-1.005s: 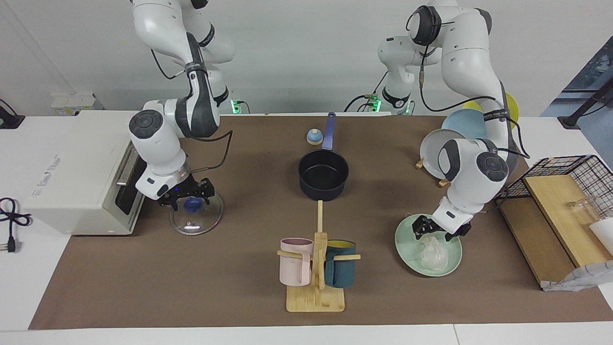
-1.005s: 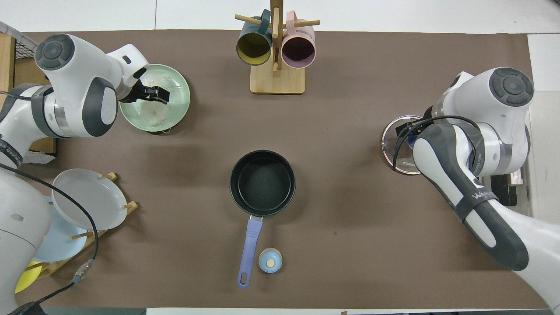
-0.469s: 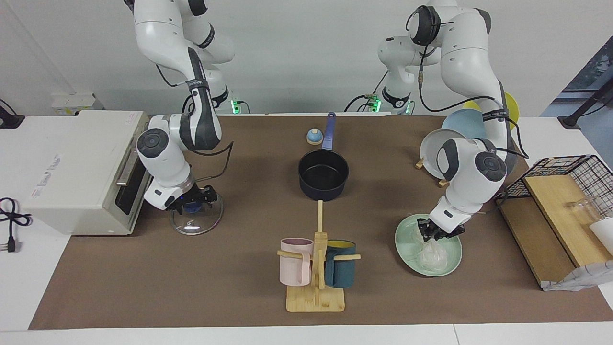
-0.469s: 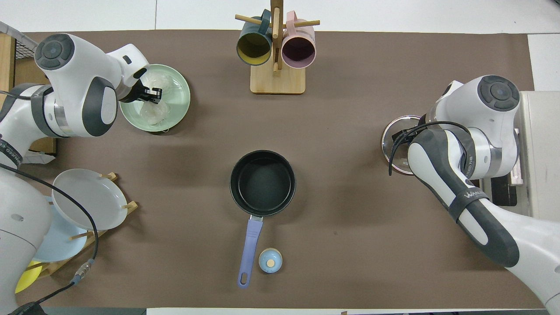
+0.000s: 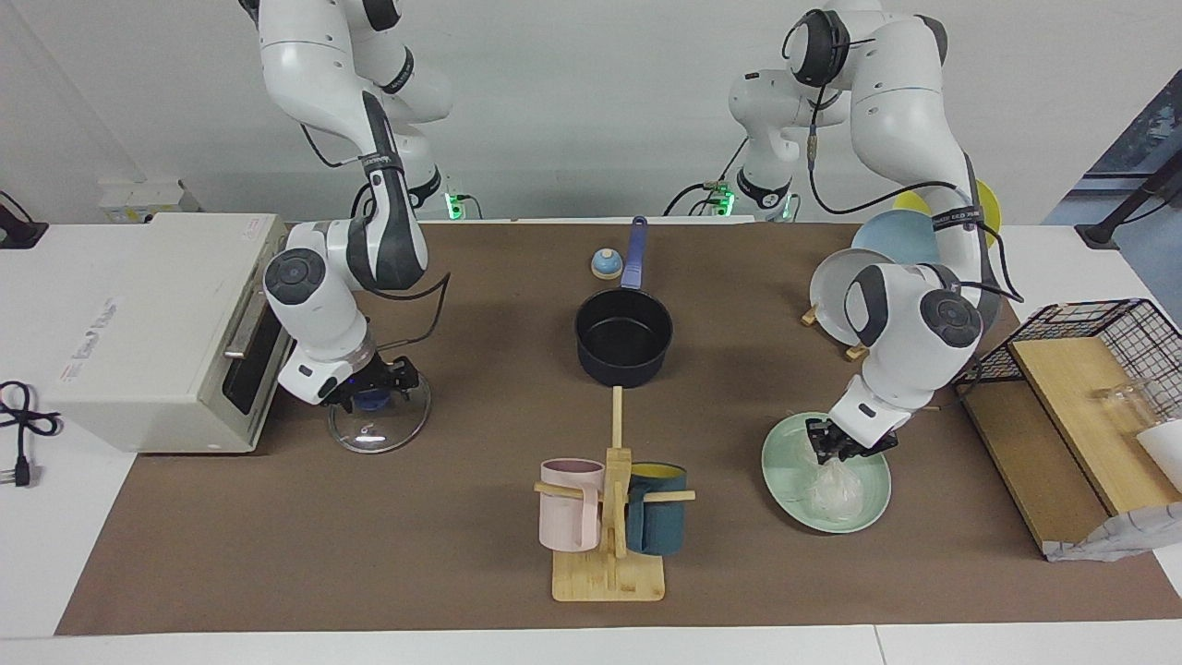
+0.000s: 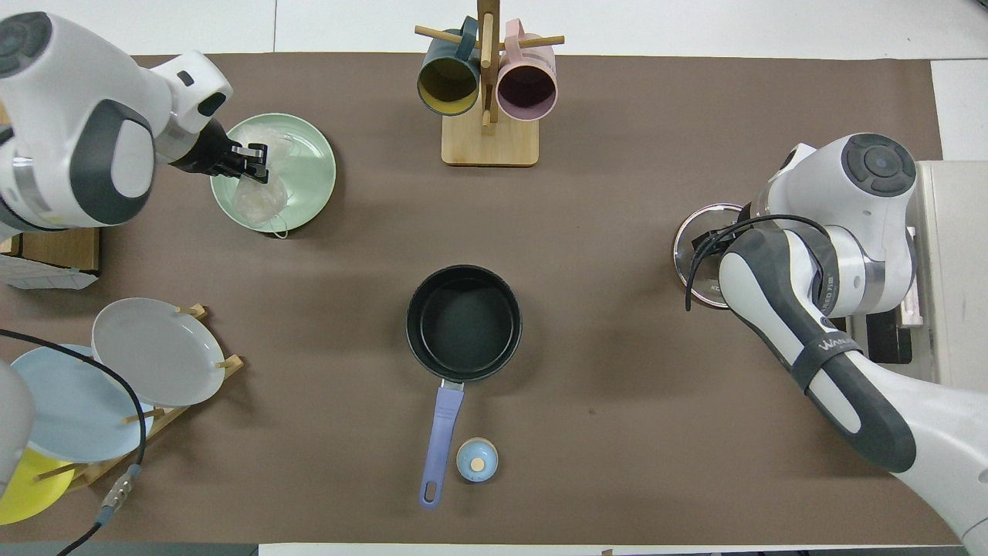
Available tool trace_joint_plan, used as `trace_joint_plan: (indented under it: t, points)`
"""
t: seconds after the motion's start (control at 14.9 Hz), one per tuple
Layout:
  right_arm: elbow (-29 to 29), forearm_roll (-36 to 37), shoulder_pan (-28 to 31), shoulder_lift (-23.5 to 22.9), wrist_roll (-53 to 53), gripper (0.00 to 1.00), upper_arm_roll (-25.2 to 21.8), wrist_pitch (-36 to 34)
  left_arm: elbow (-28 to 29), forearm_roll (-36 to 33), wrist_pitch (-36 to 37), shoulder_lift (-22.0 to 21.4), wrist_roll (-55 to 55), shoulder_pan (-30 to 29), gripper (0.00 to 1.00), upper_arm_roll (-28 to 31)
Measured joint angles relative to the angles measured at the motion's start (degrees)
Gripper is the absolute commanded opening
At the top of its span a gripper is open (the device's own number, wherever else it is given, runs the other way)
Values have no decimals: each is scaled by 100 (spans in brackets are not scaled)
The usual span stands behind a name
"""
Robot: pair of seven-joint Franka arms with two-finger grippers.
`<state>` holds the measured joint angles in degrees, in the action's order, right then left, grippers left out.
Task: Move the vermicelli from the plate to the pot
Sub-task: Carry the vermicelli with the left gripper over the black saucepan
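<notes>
The mint-green plate (image 5: 781,473) (image 6: 312,181) lies toward the left arm's end of the table. My left gripper (image 5: 838,446) (image 6: 253,161) is over it, shut on the top of a translucent vermicelli bundle (image 5: 834,487) (image 6: 258,199) that hangs down to the plate. The dark navy pot (image 5: 623,337) (image 6: 463,313) stands open at mid-table, its blue handle toward the robots. My right gripper (image 5: 372,385) is at the blue knob of a glass lid (image 5: 380,427) (image 6: 693,245) on the table.
A wooden mug rack (image 5: 609,554) with a pink and a teal mug stands farther from the robots than the pot. A small blue bell (image 5: 605,265) sits by the pot handle. A toaster oven (image 5: 148,323) is beside the lid. A plate rack (image 5: 836,296) and a wire basket (image 5: 1099,337) are near the plate.
My left gripper came down onto the vermicelli, closed on it and has started to rise. My right arm came down onto the lid's knob, and its gripper has started to close.
</notes>
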<state>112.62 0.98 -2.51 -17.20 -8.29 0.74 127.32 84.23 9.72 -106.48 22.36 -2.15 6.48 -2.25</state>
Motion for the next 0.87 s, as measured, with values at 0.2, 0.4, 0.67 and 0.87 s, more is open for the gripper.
trace_joint_plan:
  t: [0.2,0.4,0.67,0.87]
  points:
    - [1,3,-1,4,-79,73,-1,-16,-126,206,896,-730,-1036,146,0,-111]
    - [1,3,-2,17,-140,66,-3,-17,-20,351,1504,-1242,-1791,678,0,-161]
    - [-10,5,-15,24,-146,53,0,-56,818,439,1097,-1638,-2780,1695,0,-190]
    - [-157,5,-116,26,-150,48,14,-308,1871,525,115,-1928,-3233,2387,0,-200]
